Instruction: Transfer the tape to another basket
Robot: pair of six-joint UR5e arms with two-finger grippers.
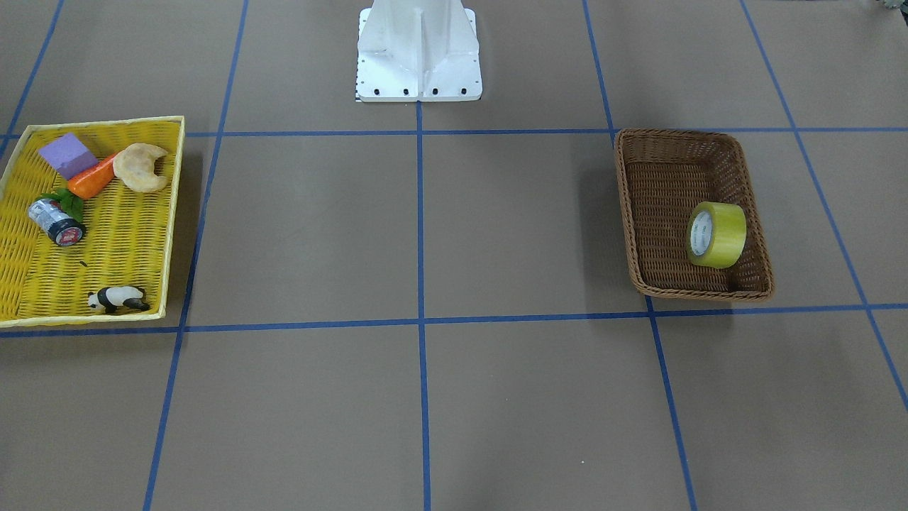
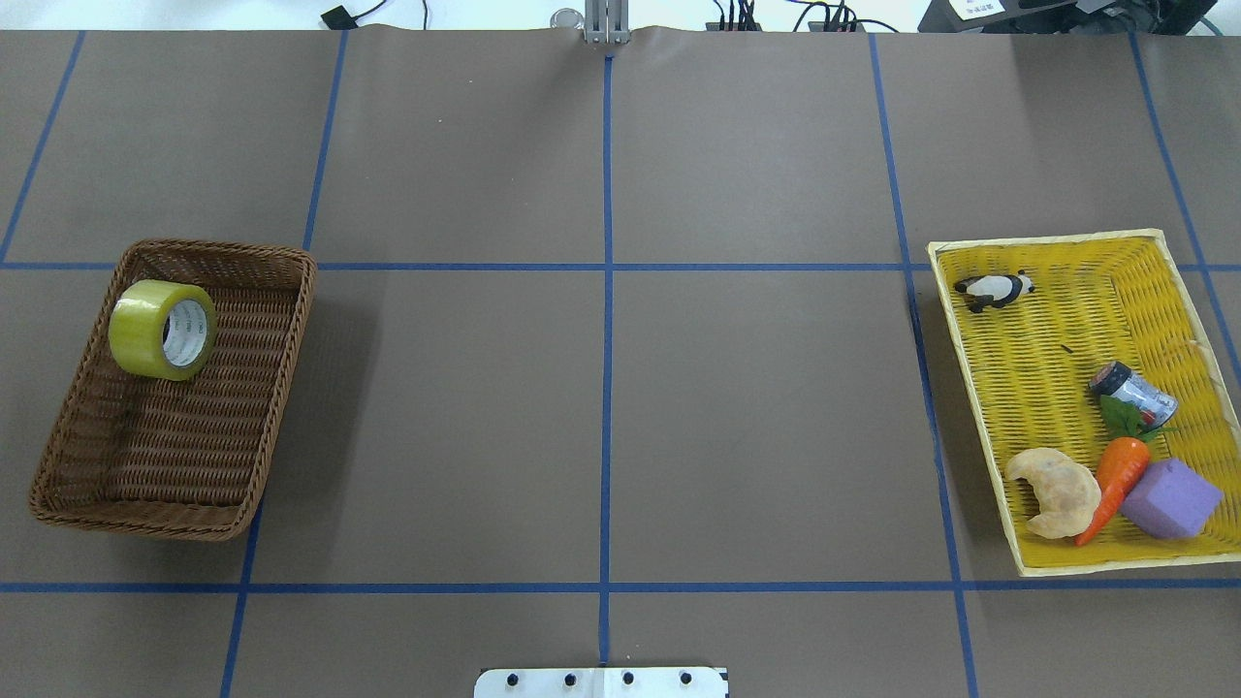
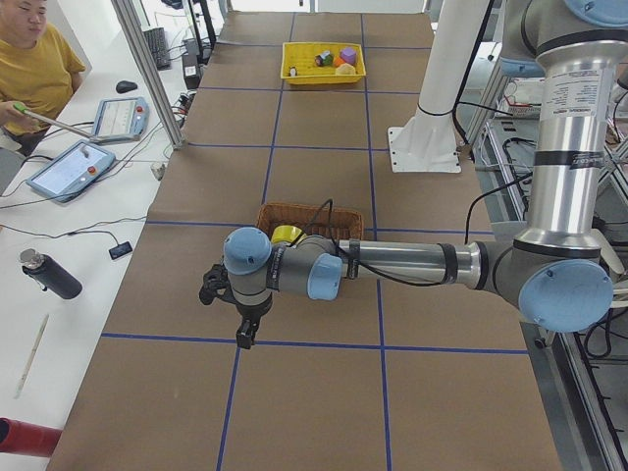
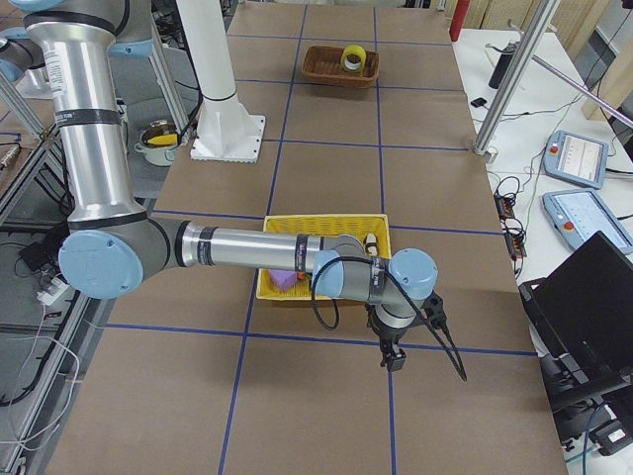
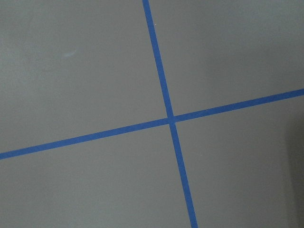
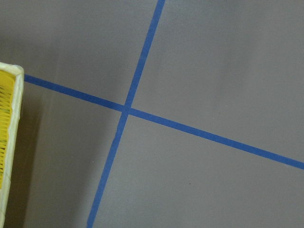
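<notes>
The tape [image 1: 716, 234] is a yellow-green roll with a white core. It stands on edge inside the brown wicker basket [image 1: 631, 213], at its corner far from the robot. Both also show in the overhead view: the tape [image 2: 162, 330] and the basket [image 2: 281, 388]. My left gripper [image 3: 228, 314] shows only in the exterior left view. It hangs over bare table on the near side of the basket [image 3: 309, 209], and I cannot tell if it is open or shut. My right gripper [image 4: 379, 341] shows only in the exterior right view, past the yellow basket, state unclear.
A yellow woven basket [image 2: 1047, 320] lies on the robot's right. It holds a toy panda [image 2: 991, 289], a silver can [image 2: 1132, 395], a carrot [image 2: 1115, 475], a croissant [image 2: 1055, 490] and a purple block [image 2: 1168, 499]. The white robot base [image 1: 418, 57] stands at mid-table edge. An operator [image 3: 34, 69] sits beside the table.
</notes>
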